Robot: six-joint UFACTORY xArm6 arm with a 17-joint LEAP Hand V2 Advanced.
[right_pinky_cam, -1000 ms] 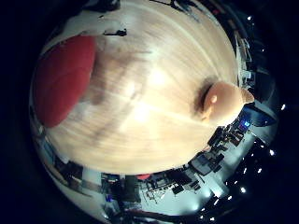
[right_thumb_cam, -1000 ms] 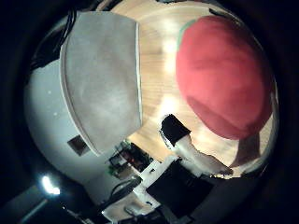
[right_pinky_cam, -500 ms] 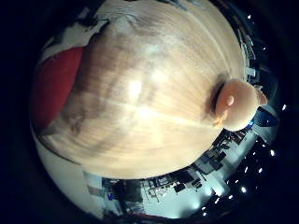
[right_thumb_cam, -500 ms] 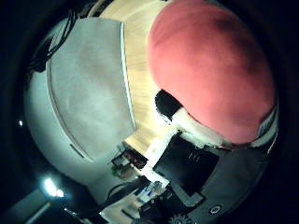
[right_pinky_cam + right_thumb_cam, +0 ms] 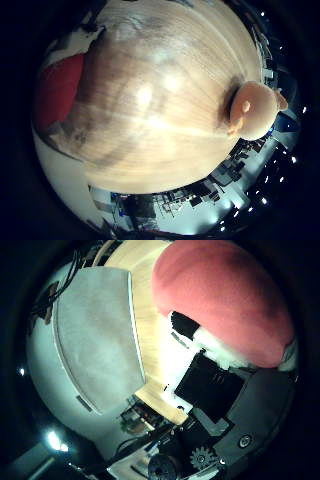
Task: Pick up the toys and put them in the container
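Note:
A big round red soft toy (image 5: 225, 300) fills much of the thumb side view, so it is close under my palm. It also shows at the rim of the little finger side view as the red toy (image 5: 57, 92), lying on the wooden table (image 5: 160, 115). My right hand (image 5: 215, 380) is over it, open. One white finger with a black tip (image 5: 184, 325) reaches out straight and lies against the toy's edge. A small peach-coloured toy (image 5: 252, 110) sits on the table farther off, near its edge. No container is clearly visible.
A large flat grey panel (image 5: 95, 340) with a pale edge lies beside the strip of wooden table (image 5: 150, 345) next to the red toy. Room clutter and ceiling lights show beyond the table edge (image 5: 200, 195).
The whole picture has shifted: my hand has come closer to the red toy, which now fills more of the thumb side view. The black-tipped finger now lies against the toy.

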